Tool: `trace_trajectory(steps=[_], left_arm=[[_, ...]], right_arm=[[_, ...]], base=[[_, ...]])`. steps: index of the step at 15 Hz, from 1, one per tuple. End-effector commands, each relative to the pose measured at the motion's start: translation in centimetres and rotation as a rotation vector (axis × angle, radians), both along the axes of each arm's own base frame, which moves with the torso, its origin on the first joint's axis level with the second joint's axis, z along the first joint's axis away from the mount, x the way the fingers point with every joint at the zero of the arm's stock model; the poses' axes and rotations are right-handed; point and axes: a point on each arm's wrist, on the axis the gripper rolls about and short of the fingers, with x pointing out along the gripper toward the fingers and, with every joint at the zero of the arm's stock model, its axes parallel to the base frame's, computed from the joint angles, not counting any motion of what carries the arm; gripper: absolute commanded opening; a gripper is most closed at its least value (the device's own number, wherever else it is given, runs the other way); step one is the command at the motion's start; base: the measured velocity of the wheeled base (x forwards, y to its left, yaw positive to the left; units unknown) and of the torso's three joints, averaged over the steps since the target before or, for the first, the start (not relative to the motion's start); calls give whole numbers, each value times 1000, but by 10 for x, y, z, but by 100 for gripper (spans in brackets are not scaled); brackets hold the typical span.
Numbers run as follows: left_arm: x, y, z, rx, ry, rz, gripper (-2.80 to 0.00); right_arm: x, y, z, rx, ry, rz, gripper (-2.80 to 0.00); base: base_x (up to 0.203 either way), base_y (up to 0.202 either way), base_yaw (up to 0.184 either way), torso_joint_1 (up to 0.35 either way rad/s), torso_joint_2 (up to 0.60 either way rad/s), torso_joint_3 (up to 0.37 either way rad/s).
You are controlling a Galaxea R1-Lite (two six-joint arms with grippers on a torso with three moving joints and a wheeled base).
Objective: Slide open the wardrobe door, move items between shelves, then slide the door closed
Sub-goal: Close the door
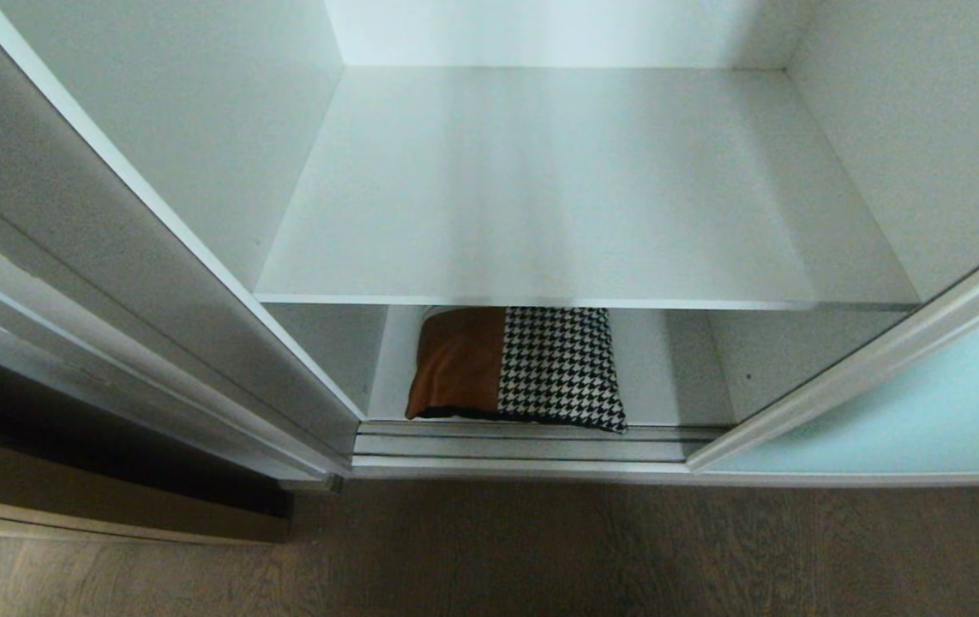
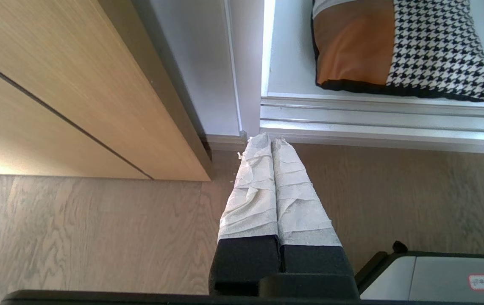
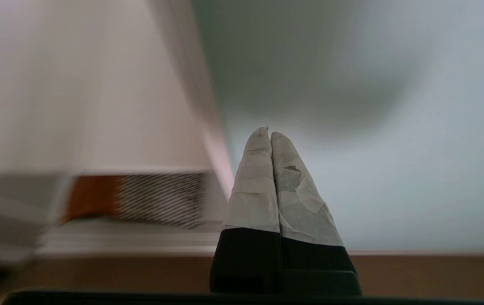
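grey wood floor [image 1: 541, 557], light wooden cabinet [image 2: 76, 97]

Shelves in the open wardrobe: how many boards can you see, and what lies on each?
2. The upper shelf is bare. The bottom shelf beneath it holds the patchwork pillow near its front edge. The upper board hides its rear part.

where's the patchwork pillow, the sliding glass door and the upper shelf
patchwork pillow [image 1: 517, 367], head view, on the seam between its tan and houndstooth panels
sliding glass door [image 1: 909, 403], head view, on its pale blue glass at lower right
upper shelf [image 1: 558, 197], head view, on the middle of the white board
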Motion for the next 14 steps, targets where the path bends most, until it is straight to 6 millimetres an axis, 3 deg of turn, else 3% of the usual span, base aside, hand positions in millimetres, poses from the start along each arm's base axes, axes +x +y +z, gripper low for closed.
trace_trajectory(steps=[1, 7, 14], left_arm=[[0, 0, 0, 0, 0, 0, -280], [0, 0, 0, 0, 0, 0, -280], [0, 0, 0, 0, 0, 0, -280]], right_arm=[[-22, 21, -4, -27, -16, 120, -280], [-48, 45, -19, -37, 43, 456, -280], [-69, 57, -22, -75, -2, 467, -280]], base=[[0, 0, 0, 0, 0, 0], [0, 0, 0, 0, 0, 0], [0, 0, 0, 0, 0, 0]])
